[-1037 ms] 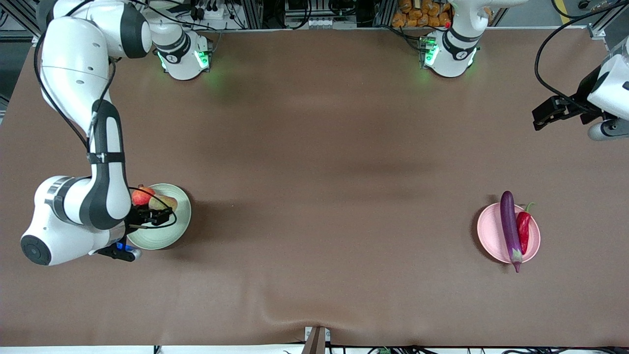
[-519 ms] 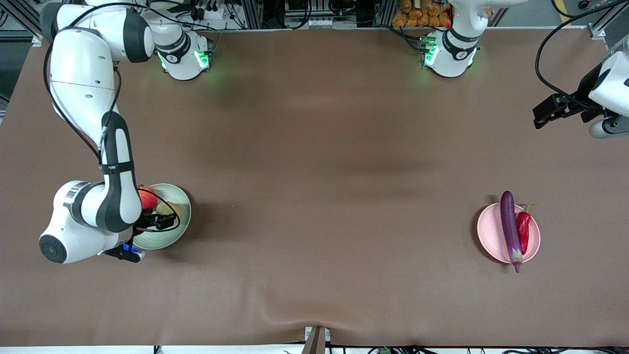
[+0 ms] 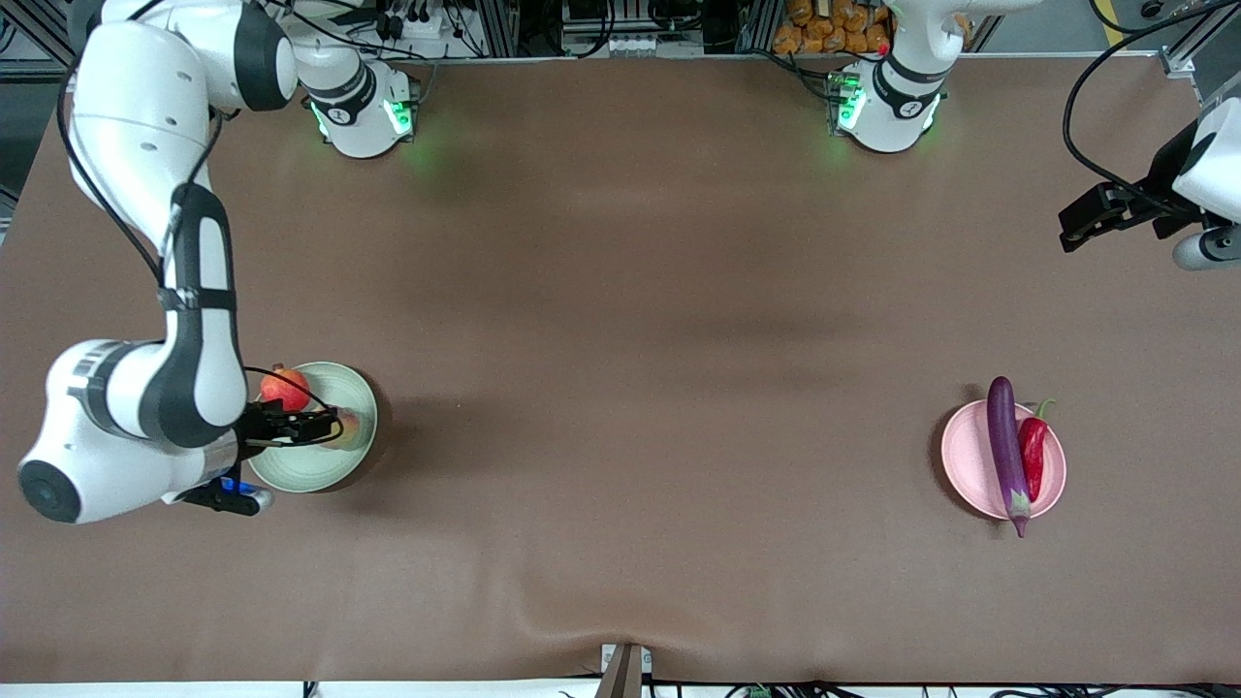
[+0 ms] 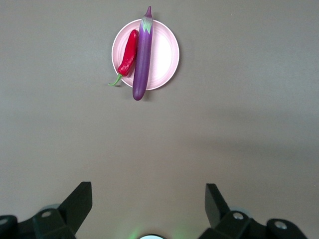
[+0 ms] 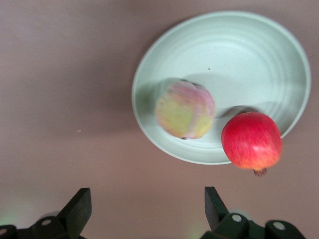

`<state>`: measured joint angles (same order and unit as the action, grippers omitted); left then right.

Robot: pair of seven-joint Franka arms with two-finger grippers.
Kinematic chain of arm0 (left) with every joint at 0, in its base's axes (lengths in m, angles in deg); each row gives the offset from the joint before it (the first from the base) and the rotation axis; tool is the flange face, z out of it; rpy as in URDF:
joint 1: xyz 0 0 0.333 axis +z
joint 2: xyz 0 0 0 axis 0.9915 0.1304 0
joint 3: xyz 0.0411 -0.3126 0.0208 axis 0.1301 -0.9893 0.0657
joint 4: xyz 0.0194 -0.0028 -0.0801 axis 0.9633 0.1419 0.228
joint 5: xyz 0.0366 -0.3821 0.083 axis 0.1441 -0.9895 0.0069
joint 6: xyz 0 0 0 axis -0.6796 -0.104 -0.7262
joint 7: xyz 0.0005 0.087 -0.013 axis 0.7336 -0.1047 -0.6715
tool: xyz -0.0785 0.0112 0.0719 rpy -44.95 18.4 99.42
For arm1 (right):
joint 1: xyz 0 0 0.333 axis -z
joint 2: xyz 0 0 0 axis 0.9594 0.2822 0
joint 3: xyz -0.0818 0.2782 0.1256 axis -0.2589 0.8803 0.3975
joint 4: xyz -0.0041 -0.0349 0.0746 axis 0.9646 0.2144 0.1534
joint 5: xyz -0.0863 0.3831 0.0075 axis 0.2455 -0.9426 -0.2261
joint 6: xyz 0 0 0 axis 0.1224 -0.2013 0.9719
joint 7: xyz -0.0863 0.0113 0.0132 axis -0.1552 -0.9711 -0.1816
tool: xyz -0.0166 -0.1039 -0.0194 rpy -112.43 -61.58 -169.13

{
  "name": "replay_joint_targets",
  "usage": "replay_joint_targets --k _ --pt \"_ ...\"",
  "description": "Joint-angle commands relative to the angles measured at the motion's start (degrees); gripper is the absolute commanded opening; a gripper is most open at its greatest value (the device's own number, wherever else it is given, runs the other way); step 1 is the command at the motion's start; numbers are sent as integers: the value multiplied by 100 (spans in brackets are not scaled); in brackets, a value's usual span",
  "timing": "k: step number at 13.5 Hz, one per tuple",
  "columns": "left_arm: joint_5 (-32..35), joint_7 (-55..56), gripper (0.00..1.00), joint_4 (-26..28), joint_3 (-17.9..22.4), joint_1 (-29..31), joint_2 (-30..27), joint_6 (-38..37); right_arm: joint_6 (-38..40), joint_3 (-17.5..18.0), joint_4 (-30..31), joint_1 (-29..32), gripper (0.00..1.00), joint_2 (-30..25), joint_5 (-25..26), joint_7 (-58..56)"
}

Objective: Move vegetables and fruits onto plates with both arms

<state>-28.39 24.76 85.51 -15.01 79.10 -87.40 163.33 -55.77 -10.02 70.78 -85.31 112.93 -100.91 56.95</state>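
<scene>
While the right arm's black claw point(image 3: 334, 424) hangs over the pale green round matte plate point(image 3: 320, 467), its jaws spread wide and holding nothing, both fruits lie on that plate. Small round red pomegranate-like fruit point(image 3: 284, 389) sits at the plate's 11 o'clock edge in the front view; lumpy yellowish-pink fruit point(image 3: 347, 428) rests beside it, toward 3 o'clock. In the right wrist view that lumpy fruit point(image 5: 185, 109) lies free beyond the parted fingers point(image 5: 79, 206), untouched.

Change over the last second: right arm opened its jaws fully and rose a little over the plate, and the yellowish-pink fruit now lies nearer the plate's rim. Reads as a release just made.

Left claw point(image 3: 1076, 221) waits over bare brown surface point(image 3: 620, 339) at the left arm's end, jaws wide apart, empty. Pale pink round plate point(image 3: 965, 456) carries the long slim glossy purple eggplant point(image 3: 1005, 451) and the shiny red chili pepper point(image 3: 1033, 454), side by side and touching.

Judgement: all four items plated; only withdrawal remains.
</scene>
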Motion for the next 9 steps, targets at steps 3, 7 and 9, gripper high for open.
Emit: replay_joint_targets --k 3,7,9 --pt "-95 -57 100 155 13 -3 -200 -50 456 75 -88 300 100 -933 57 -220" --pt "-121 -57 100 164 -5 -3 -235 -94 597 66 -88 64 100 -1777 923 -529" --pt "-148 -57 100 190 -5 -3 -270 -112 640 66 -88 -130 100 -2033 1461 -537"
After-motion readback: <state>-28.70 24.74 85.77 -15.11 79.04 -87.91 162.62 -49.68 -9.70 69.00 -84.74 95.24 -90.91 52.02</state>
